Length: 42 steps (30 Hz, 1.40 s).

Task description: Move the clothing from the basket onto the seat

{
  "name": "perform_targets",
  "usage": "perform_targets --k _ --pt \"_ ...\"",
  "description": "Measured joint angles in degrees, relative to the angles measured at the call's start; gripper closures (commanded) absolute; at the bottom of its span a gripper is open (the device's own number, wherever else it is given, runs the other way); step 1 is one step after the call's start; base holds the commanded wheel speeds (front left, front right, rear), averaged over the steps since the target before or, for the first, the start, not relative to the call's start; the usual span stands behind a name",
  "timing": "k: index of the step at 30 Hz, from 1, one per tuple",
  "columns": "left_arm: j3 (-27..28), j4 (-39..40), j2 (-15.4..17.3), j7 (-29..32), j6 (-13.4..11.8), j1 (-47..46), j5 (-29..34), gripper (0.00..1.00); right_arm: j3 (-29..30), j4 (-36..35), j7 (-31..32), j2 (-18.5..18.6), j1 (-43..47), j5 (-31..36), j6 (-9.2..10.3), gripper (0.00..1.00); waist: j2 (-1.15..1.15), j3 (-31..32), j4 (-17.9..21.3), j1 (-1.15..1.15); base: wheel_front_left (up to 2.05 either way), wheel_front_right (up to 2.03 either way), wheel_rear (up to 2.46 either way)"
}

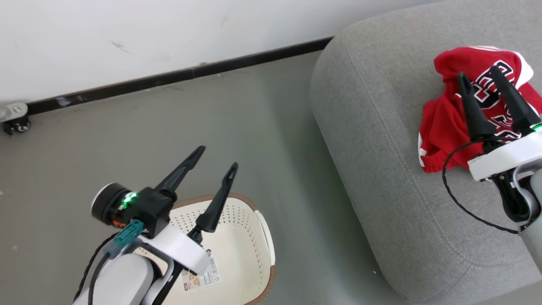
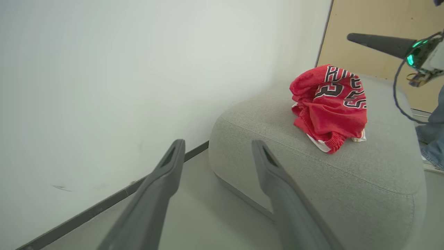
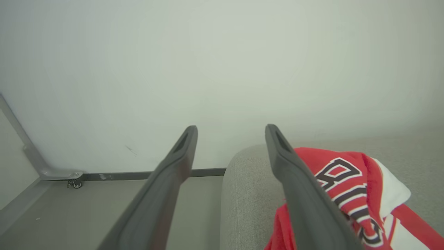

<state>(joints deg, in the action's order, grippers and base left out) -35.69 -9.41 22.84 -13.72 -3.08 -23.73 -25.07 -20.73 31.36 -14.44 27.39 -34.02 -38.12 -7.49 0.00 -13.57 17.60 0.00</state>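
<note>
The red clothing (image 1: 446, 123) with white trim and black-and-white lettering lies bunched on the grey seat (image 1: 372, 140), seen too in the left wrist view (image 2: 329, 104) and the right wrist view (image 3: 360, 194). My right gripper (image 1: 478, 74) hangs open above the heap, nothing between its fingers. The cream basket (image 1: 241, 237) with a brown rim stands on the floor at lower left, a label on its bare floor. My left gripper (image 1: 218, 156) is open above the basket's far rim, holding nothing.
A white wall with a dark baseboard (image 1: 178, 76) runs behind. A small caster (image 1: 15, 123) sits at the wall's foot on the left. Grey floor (image 1: 271, 140) separates basket and seat. A person's trouser leg (image 2: 432, 139) stands beyond the seat.
</note>
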Motion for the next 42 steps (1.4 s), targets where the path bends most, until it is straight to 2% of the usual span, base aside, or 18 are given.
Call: perform_targets --k 12,22,29,42 --pt "6.0 -2.4 0.0 -0.5 -5.5 6.2 -2.3 0.0 0.2 -1.2 0.0 -5.5 0.1 6.3 0.0 0.0 0.0 3.9 -3.3 0.0 0.0 0.0 0.0" --pt "10.8 -2.0 -1.0 -0.5 -8.6 9.8 -3.5 0.0 0.8 -0.5 0.0 -9.3 2.6 10.3 0.0 0.0 0.0 7.2 -6.3 0.0 0.0 0.0 0.0" --pt "13.1 -0.9 -1.9 -0.5 -10.5 12.6 -3.0 0.0 2.8 0.1 0.0 -11.5 5.4 12.7 0.0 0.0 0.0 9.4 -8.3 0.0 0.0 0.0 0.0" --pt "15.8 0.4 -3.0 -0.5 -11.7 17.5 -1.8 0.0 5.9 -0.6 0.0 -15.5 11.4 15.8 0.01 0.0 0.0 13.3 -11.6 0.0 0.0 0.0 0.0"
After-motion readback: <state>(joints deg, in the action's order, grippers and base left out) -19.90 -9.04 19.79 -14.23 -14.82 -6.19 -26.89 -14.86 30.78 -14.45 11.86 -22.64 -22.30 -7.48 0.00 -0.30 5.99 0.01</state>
